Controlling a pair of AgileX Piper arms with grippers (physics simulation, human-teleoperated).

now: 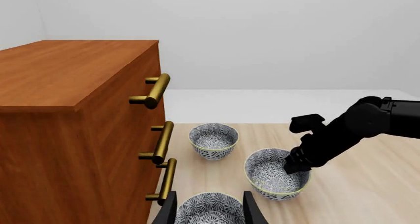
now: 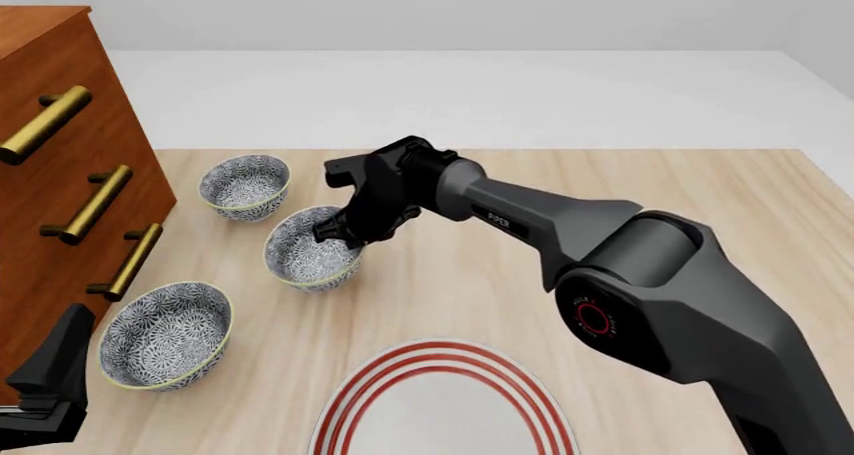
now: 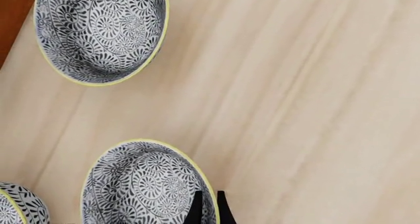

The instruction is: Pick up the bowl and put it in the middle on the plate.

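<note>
on pale wood tabletop, right end effector pinches the middle bowl's rim.

Right arm: small white word "PIPER" on the black forearm link, seen in the front view.
Right arm joint: a red ring-shaped mark on the round joint cover; no letters can be made out in it.
Bowls: floral pattern only, no writing.
Plate: red rings only, no writing.
Cabinet: plain wood and brass handles, no writing.
Wrist views: no legible text.
</note>
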